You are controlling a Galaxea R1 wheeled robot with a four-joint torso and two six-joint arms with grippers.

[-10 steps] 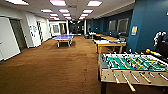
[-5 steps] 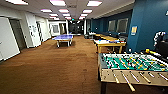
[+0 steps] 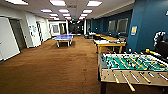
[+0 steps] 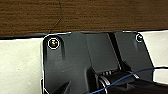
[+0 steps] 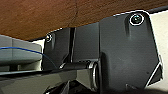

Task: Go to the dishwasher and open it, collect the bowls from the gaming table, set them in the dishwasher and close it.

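Robot on brown carpet [image 3: 62,65] in a games room, apparently stationary. Foosball table [image 3: 132,66] close on the right (green field, rods; not the target). Beyond it the gaming table [image 3: 110,43], yellow-sided with a pale top; something small and blue on it, possibly a bowl, too blurred to confirm. Dishwasher unplaced. Both grippers' opening: cannot tell.

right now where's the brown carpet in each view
Head: carpet covers the floor, left of the foosball table, running back to the blue table.
Left wrist: carpet beyond the robot's dark plate.
Right wrist: carpet beyond the dark plate.
Shared landmark: a thin dark line in the carpet in both wrist views.
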